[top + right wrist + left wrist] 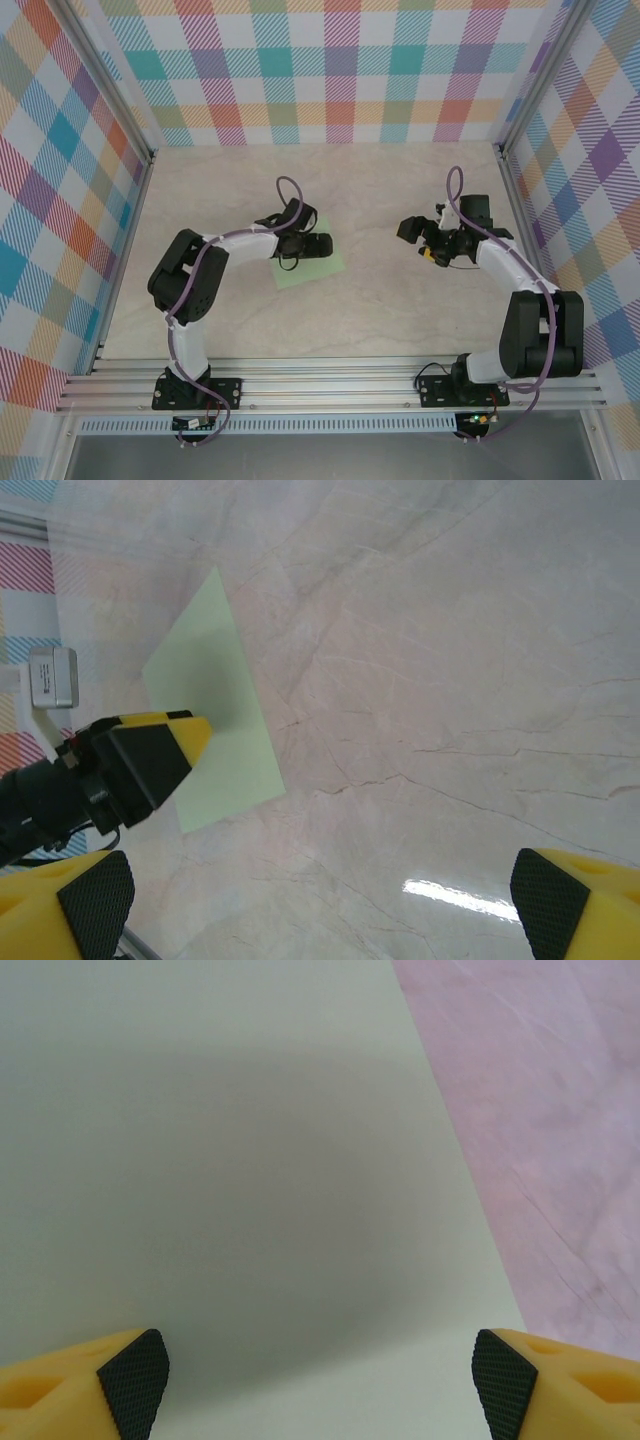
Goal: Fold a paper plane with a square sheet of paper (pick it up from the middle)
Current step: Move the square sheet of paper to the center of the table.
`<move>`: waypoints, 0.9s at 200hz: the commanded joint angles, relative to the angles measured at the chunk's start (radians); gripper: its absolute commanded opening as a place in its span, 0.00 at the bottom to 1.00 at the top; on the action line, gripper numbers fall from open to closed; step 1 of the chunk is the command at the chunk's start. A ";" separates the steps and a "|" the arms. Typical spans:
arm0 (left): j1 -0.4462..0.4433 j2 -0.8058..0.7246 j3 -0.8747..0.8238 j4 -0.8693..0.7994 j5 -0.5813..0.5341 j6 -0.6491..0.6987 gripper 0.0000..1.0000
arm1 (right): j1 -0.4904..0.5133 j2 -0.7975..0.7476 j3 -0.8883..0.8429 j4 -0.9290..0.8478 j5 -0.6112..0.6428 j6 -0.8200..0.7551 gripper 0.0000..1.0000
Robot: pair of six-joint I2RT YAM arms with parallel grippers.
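Where the pale, stone-patterned worktop (pixel 400 320) spreads out ahead of the two arms, the square sheet of paper (pixel 300 272) lies flat, left of centre.

The left arm (pixel 190 280) bends inward and holds the left tool (pixel 318 243) over the sheet, fingers spread wide apart (the black pads (pixel 135 1375) sit at opposite edges of the wrist view, with plain pale green paper between them). I cannot tell whether the pads touch the sheet. The right tool (pixel 412 230) hangs well apart from the paper, off to the right over the worktop, its fingers (pixel 95 900) likewise spread wide.
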 commanded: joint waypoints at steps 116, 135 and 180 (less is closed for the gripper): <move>-0.132 -0.397 -0.300 0.055 -0.137 -0.155 0.90 | 0.143 0.042 0.059 -0.011 0.003 0.014 0.99; -0.116 -0.479 -0.391 0.077 -0.193 -0.196 0.92 | 0.214 0.090 0.105 -0.008 0.035 0.024 0.99; -0.024 -0.659 -0.556 0.078 -0.202 -0.252 0.95 | 0.355 0.265 0.253 0.005 0.059 0.049 0.95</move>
